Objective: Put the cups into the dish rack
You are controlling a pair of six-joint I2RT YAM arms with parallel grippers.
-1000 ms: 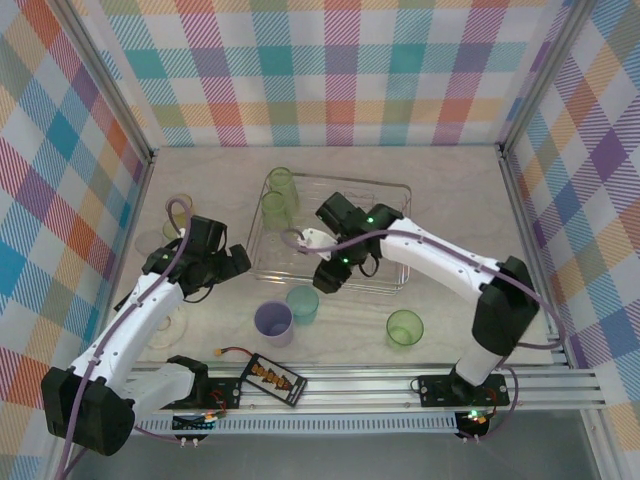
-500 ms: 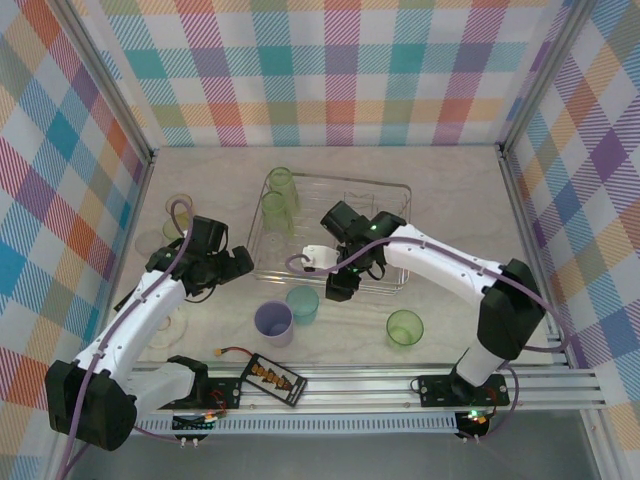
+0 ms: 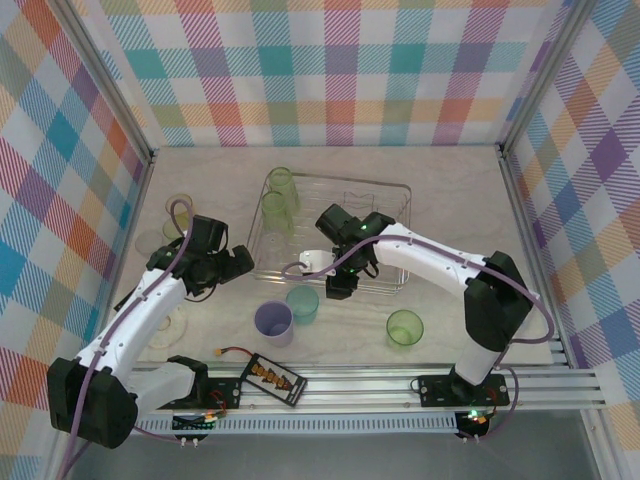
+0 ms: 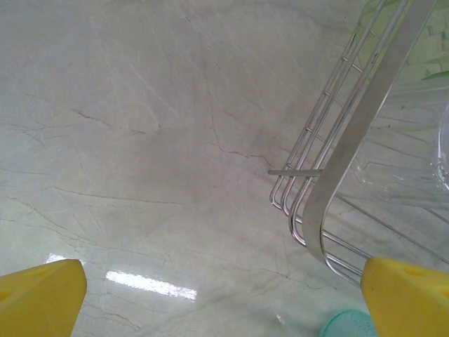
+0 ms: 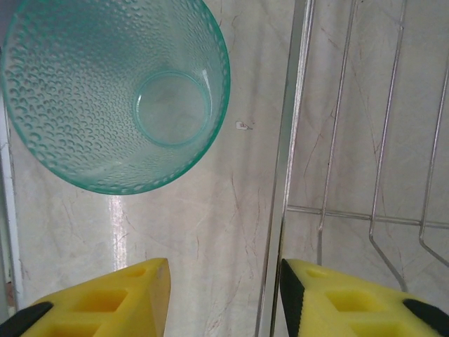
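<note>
The right tool point(image 5: 224, 284) hangs over the rack's point(image 5: 292, 140) wire edge, fingers apart, gripping nothing. Just beyond it 1 teal cup point(image 5: 116, 95), dimpled and see-through, stands upright on the desk point(image 5: 231, 210) beside the rack. The left tool point(image 4: 224, 295) is spread wide, empty.

Teal cup point(image 3: 302, 303) hemmed between lilac cup point(image 3: 273, 322), dish rack point(image 3: 390, 205).

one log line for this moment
left gripper: open, beside dish rack | right gripper: open, empty, by teal cup
</note>
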